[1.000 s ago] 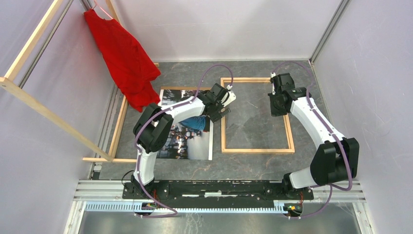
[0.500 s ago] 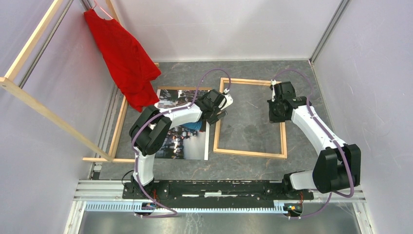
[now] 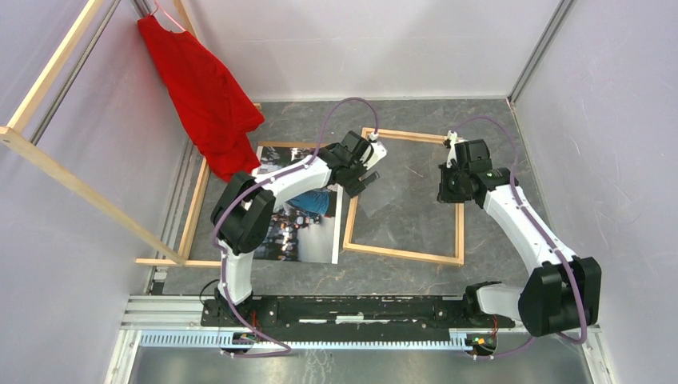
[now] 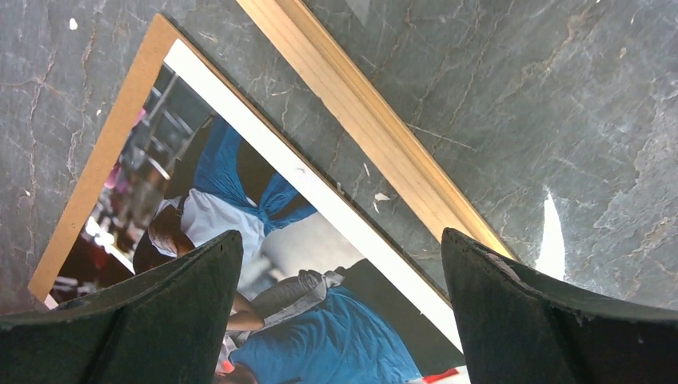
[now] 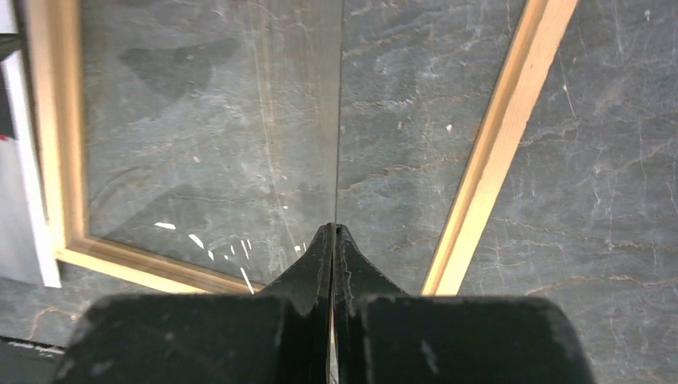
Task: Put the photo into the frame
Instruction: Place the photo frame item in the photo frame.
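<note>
Looking down, you have the frame (image 3: 402,254) lying skewed on the table (image 3: 496,128), with the photo (image 3: 316,236) face up on a brown backing board (image 4: 112,152) just beside the frame's left bar. Your left gripper (image 4: 340,236) hangs spread wide over that bar. Your right gripper (image 5: 334,228), fingers pressed together, sits inside the frame near its right bar.

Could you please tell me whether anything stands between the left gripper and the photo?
Nothing visible does. The open left gripper hangs over the photo at its edge nearest the frame, whose wooden bar lies just beside that edge.
</note>
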